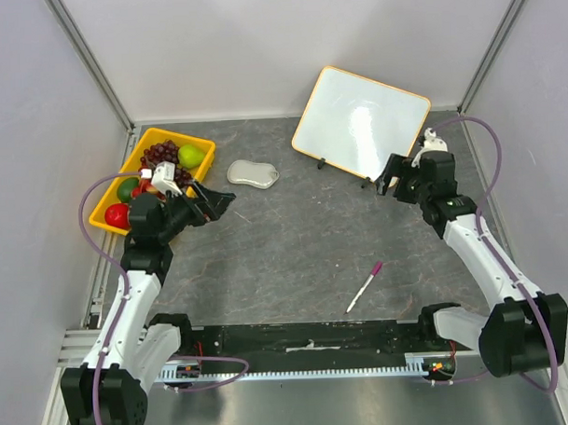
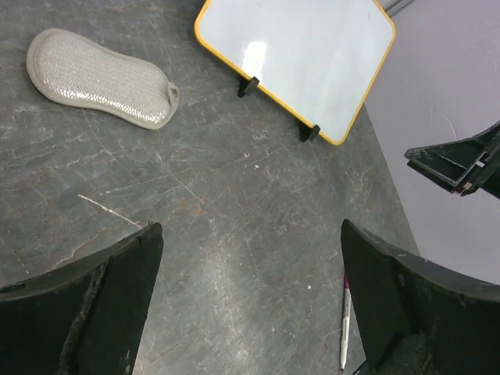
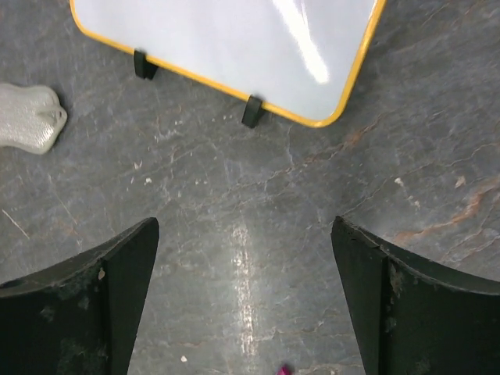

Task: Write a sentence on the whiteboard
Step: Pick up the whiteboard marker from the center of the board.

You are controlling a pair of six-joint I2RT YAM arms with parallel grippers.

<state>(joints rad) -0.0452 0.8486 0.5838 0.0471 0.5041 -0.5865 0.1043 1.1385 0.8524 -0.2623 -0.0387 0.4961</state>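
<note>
The grey marbled surface (image 1: 294, 240) lies between pale walls (image 1: 241, 46). The whiteboard (image 1: 360, 124) stands at its far right corner. The left fingers (image 2: 86, 305) and the right fingers (image 3: 78, 305) are both spread wide, empty.

Dark grey stone-look tabletop (image 1: 294, 240), scuffed, catching a streak of glare; plain pale walls (image 1: 222, 47) close it in, aluminium posts (image 1: 90, 61) at the corners.

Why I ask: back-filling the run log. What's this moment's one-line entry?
glossy white yellow-rimmed whiteboard: blank | magenta-capped white pen: lying free | left gripper: open, empty | right gripper: open, empty
</note>
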